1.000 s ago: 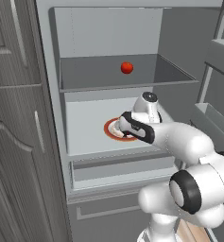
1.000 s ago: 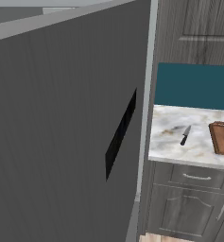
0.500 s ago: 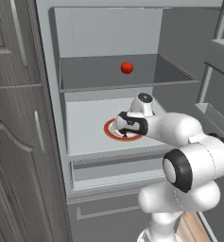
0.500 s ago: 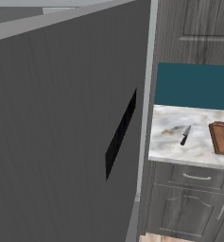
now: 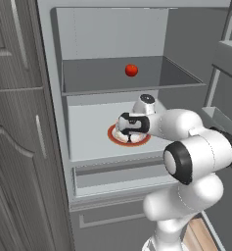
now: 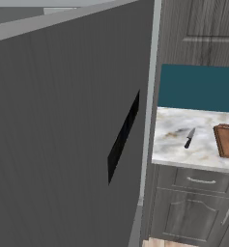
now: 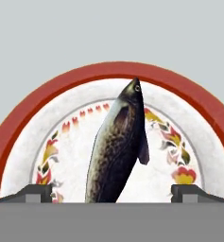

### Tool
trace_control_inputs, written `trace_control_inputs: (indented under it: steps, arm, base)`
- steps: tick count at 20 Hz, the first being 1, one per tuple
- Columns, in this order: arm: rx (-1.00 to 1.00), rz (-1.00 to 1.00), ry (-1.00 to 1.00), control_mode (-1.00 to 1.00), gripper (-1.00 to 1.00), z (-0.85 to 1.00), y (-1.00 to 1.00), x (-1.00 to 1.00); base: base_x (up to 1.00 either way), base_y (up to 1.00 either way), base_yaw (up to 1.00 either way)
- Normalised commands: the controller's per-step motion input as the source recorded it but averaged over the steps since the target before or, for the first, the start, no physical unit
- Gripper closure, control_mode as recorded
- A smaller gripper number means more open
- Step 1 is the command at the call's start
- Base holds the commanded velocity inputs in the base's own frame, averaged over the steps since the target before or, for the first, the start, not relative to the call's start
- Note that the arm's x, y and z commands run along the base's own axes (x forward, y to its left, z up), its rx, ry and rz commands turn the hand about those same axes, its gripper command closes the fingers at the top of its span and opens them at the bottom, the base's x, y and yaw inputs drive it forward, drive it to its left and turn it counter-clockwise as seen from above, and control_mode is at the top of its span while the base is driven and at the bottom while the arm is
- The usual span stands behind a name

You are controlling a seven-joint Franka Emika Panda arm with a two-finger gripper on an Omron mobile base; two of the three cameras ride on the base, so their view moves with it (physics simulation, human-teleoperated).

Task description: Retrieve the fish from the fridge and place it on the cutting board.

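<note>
Fish [image 7: 117, 149] tail cut off between open fingers [image 7: 35, 191].

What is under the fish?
The fish lies on a white plate with a red rim and painted flowers. The plate sits on a pale fridge shelf. The plate's middle is hidden under the fish, and its near edge is out of sight.

One fish [image 7: 117, 151] lies on one red-rimmed plate [image 7: 47, 101]. One tomato [image 5: 131, 70] sits in the one fridge [image 5: 107, 39]. One knife [image 6: 189, 138] and one cutting board [image 6: 227, 141] rest on the counter [image 6: 169, 144].
</note>
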Motion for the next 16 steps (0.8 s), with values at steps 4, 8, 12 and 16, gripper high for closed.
trace_control_inputs:
  steps: [4, 8, 12, 16]
  arm:
    - [0.0, 0.0, 0.03, -1.0, -1.0, -0.13, 0.0, 0.19]
    - [0.0, 0.0, 0.03, -1.0, -1.0, -0.14, 0.0, 0.17]
    - [0.0, 0.0, 0.02, -1.0, -1.0, -0.14, 0.0, 0.07]
    - [0.0, 0.0, 0.03, -1.0, -1.0, -0.15, 0.0, 0.01]
  base:
    - [0.0, 0.0, 0.0]
    - [0.0, 0.0, 0.0]
    - [0.0, 0.0, 0.0]
    - [0.0, 0.0, 0.0]
